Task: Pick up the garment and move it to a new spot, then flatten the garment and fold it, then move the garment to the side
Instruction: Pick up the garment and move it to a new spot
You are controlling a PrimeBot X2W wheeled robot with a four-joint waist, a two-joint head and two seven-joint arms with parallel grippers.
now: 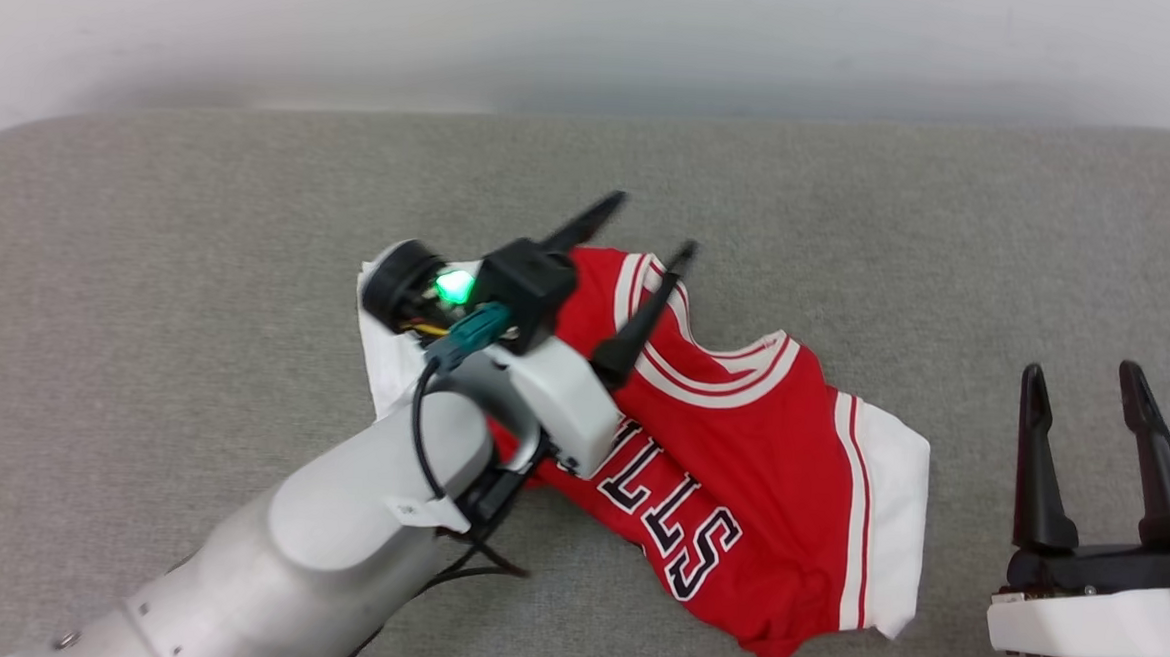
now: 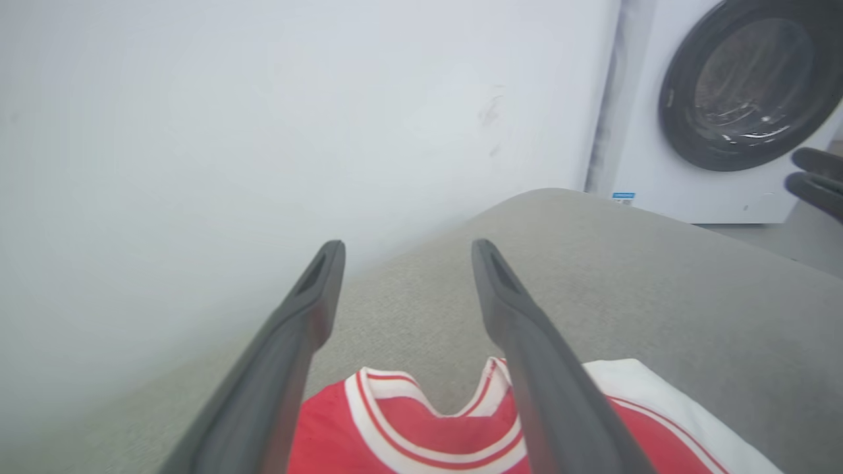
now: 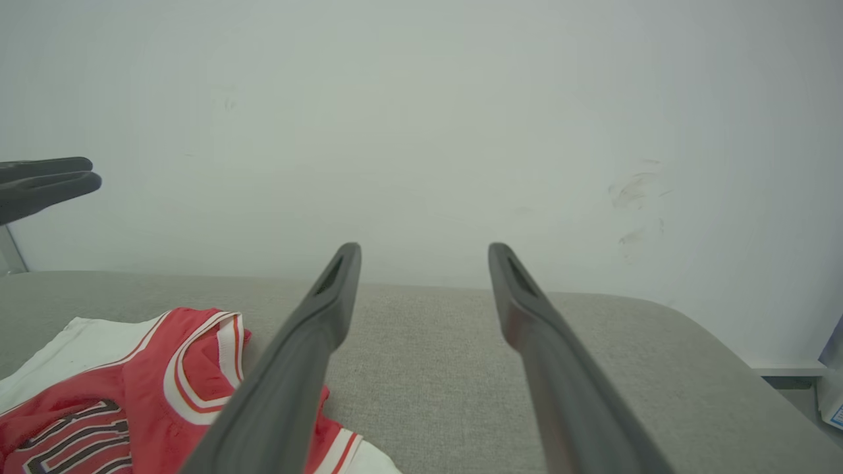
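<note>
The garment [image 1: 738, 457], a red jersey with white sleeves, striped neck trim and black "BULLS" lettering, lies rumpled and partly folded on the grey cushioned surface [image 1: 199, 248]. My left gripper [image 1: 650, 227] hovers open over its neck trim, one finger above the collar and the other past the shirt's far edge. The left wrist view shows the collar [image 2: 421, 428] below the spread fingers [image 2: 303, 316], with nothing between them. My right gripper [image 1: 1083, 380] stands open to the right of the jersey, apart from it. The right wrist view has the jersey [image 3: 132, 388] at lower left.
A pale wall [image 1: 600, 39] runs behind the surface's far edge. A white front-loading washing machine [image 2: 724, 105] with a dark round door stands beyond the surface's end. Bare grey fabric stretches to the left, right and far side of the jersey.
</note>
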